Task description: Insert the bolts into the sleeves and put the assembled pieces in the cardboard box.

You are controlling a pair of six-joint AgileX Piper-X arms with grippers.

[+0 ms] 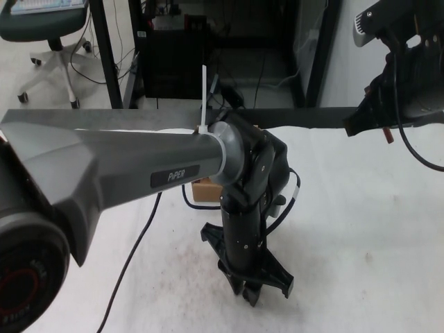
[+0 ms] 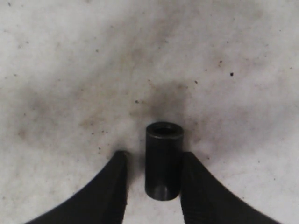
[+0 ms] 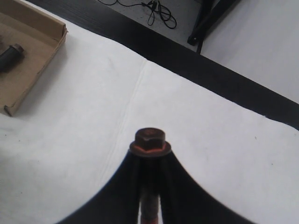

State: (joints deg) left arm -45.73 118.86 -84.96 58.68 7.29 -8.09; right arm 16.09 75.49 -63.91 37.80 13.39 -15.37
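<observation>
Left wrist view: we log left claw (image 2: 154, 156) apart around sleeve (image 2: 163, 163); right claw (image 3: 150, 157) clamped on bolt (image 3: 150, 140). We advise squaring the sleeve grip before mating.

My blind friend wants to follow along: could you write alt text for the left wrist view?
A short dark metal sleeve, its hollow end showing, sits on a stained white surface between the two black fingers of the left pincer. The fingers are apart: one lies close against the sleeve, the other leaves a gap.
</observation>
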